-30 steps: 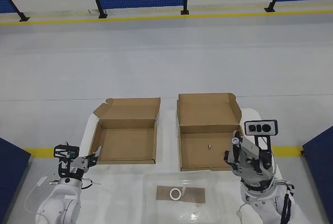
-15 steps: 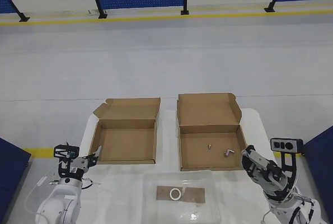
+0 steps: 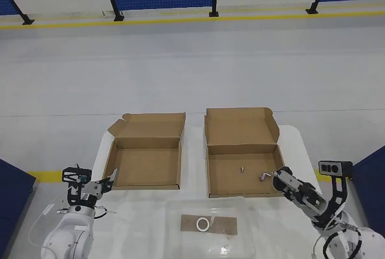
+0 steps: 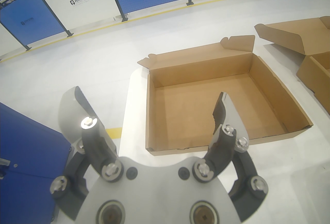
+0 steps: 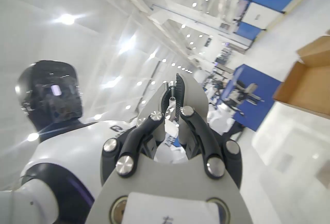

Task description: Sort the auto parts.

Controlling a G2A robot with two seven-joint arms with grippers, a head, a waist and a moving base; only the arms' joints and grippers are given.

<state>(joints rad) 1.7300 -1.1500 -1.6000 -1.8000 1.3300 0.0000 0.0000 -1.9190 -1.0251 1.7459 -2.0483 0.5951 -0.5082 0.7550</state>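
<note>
Two open cardboard boxes stand side by side on the white table: the left box [image 3: 147, 167] [image 4: 221, 98] has nothing in it. The right box [image 3: 242, 184] holds a small part [image 3: 242, 170] and a pinkish part [image 3: 264, 175] near its right wall. My right gripper [image 3: 280, 177] [image 5: 172, 80] is at that box's near right corner, beside the pinkish part, shut on a small dark screw [image 5: 172, 93]. My left gripper [image 3: 105, 180] [image 4: 149, 104] hangs open in front of the left box's near left corner, holding nothing.
At the table's front centre lies a clear plastic tray [image 3: 179, 243] with a brown card [image 3: 223, 225] and a white ring [image 3: 203, 224]. Blue partitions [image 3: 4, 194] flank the table on both sides.
My right arm swung away from over the right box's right edge, out to the right, then brought its gripper back to that corner. The pinkish part it covered now shows. The left arm stayed still.
</note>
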